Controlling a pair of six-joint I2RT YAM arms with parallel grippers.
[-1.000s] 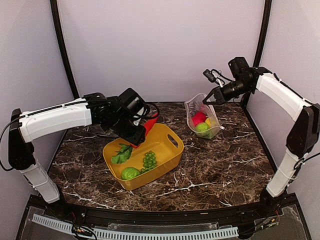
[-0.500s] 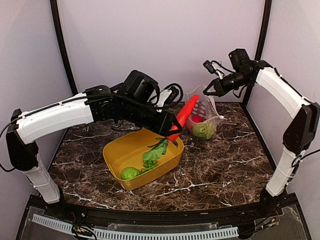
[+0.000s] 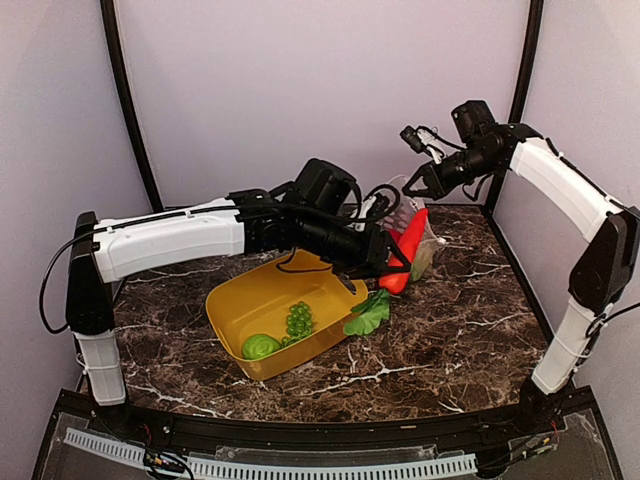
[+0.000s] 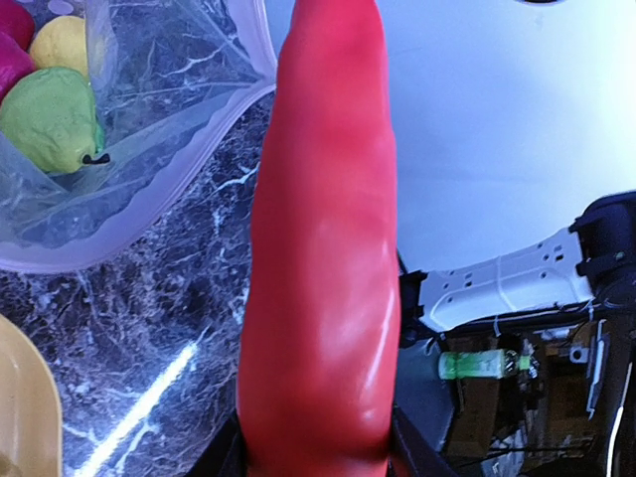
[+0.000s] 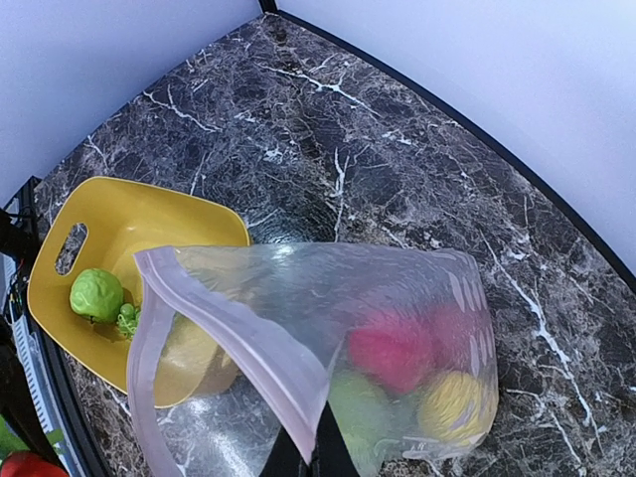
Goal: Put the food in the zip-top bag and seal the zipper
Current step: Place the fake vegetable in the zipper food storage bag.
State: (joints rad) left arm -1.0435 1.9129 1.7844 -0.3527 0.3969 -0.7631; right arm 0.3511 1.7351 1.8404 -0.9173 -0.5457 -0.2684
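Observation:
My left gripper (image 3: 380, 265) is shut on the red-orange carrot (image 3: 407, 252), which points up and right at the mouth of the zip-top bag (image 3: 428, 238). The carrot's green leaves (image 3: 370, 315) hang below it. In the left wrist view the carrot (image 4: 318, 248) fills the middle, beside the bag (image 4: 159, 169). My right gripper (image 3: 412, 190) is shut on the bag's mouth edge and holds it open. The whitish zipper (image 5: 238, 343) curves round the mouth. A red ball (image 5: 393, 348), the yellow lemon (image 5: 452, 402) and a green round one (image 5: 358, 407) lie inside.
The yellow tub (image 3: 330, 262) stands left of the bag on the marble table (image 3: 450, 330). It holds green grapes (image 3: 298, 320) and a green round one (image 3: 260, 347). The left arm stretches across above the tub's back rim. Walls close in on three sides.
My left arm has carried the carrot from over the tub rightward to the bag's mouth. The right gripper has kept its hold on the bag, shifting slightly.

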